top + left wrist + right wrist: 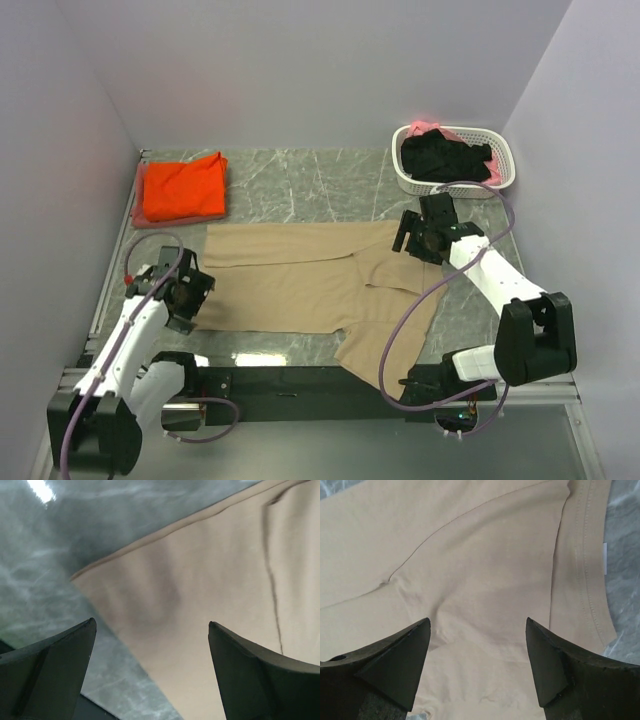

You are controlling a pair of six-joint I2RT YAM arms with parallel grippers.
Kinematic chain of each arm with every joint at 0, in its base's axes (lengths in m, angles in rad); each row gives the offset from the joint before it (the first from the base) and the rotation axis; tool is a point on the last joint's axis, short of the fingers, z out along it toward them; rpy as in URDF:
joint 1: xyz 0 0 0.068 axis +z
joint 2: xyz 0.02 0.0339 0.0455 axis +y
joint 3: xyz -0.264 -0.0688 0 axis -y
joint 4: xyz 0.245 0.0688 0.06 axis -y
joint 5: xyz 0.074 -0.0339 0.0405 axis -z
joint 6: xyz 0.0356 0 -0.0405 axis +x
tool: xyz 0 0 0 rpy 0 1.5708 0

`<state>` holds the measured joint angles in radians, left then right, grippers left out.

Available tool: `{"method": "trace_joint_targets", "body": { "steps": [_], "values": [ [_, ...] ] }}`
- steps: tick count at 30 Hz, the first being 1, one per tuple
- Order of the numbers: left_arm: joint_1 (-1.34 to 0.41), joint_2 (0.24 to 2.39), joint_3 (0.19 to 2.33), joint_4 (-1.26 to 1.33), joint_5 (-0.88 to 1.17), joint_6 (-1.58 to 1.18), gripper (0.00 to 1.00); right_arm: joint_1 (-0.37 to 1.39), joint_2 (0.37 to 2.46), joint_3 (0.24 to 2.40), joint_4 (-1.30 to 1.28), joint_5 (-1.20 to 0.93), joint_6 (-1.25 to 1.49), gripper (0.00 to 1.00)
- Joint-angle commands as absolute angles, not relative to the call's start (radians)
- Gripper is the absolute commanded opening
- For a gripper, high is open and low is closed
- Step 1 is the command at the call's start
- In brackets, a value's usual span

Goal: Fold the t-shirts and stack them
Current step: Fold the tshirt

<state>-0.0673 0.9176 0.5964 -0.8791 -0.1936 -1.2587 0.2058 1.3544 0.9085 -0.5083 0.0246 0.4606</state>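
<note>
- Left end effector and right end effector, both spread, hang over flat tan cloth t-shirt near desk front edge.
- Limp, light fabric; likely best pinched at hem corners.

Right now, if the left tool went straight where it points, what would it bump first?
Probably the tan t-shirt: the open left tool points down at its edge, near a corner, with the marble table just beside. How far off it is I can't tell.

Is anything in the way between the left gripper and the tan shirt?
Nothing visible. The left gripper hangs open above the tan t-shirt at its left corner, and only bare marble table lies beside it.
</note>
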Motion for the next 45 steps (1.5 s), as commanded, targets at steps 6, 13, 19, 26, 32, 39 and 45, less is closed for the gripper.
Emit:
{"method": "trace_joint_targets", "body": {
  "steps": [6,13,19,26,32,39,45],
  "values": [
    [-0.071,0.844,0.531,-1.002,-0.126,-1.384,0.99,0.207,1.293,0.9,-0.462,0.015,0.462,0.83],
    [-0.074,0.936,0.479,-0.934,-0.094,-1.405,0.99,0.199,1.264,0.877,-0.456,0.035,0.46,0.83],
    [-0.08,0.965,0.44,-0.888,-0.115,-1.456,0.82,0.196,1.272,0.877,-0.453,0.026,0.459,0.83],
    [-0.078,0.946,0.442,-0.879,-0.19,-1.494,0.66,0.196,1.275,0.874,-0.453,0.023,0.457,0.83],
    [-0.08,1.032,0.443,-0.789,-0.184,-1.486,0.65,0.196,1.27,0.865,-0.449,0.023,0.456,0.83],
    [-0.078,1.089,0.459,-0.775,-0.213,-1.486,0.45,0.196,1.262,0.856,-0.462,0.026,0.453,0.83],
    [-0.078,1.083,0.445,-0.747,-0.225,-1.483,0.38,0.204,1.207,0.815,-0.468,0.003,0.446,0.82]
  ]
}}
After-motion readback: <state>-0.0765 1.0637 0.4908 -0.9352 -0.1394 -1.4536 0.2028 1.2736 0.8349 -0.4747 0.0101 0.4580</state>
